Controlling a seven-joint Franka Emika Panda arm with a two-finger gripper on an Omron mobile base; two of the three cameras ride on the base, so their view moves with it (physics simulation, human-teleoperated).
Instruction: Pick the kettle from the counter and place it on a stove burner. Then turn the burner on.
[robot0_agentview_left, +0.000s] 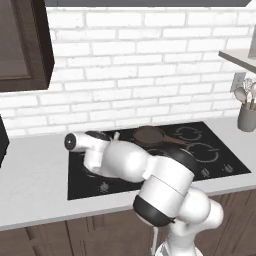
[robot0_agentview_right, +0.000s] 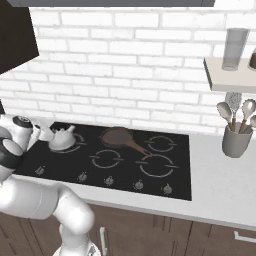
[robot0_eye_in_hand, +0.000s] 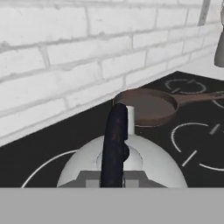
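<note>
Black cooktop (robot0_agentview_right: 175, 165) under the kettle (robot0_agentview_right: 62, 139), gripper (robot0_eye_in_hand: 111, 183) directly above, grip unclear.

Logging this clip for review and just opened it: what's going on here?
The arm is at the kettle, which sits on a burner ring at the cooktop's left end. In the hand view the gripper is right over the kettle's dark handle; whether the fingers grip it can't be told. A brown pan lies on a rear ring. The knobs are untouched.
</note>
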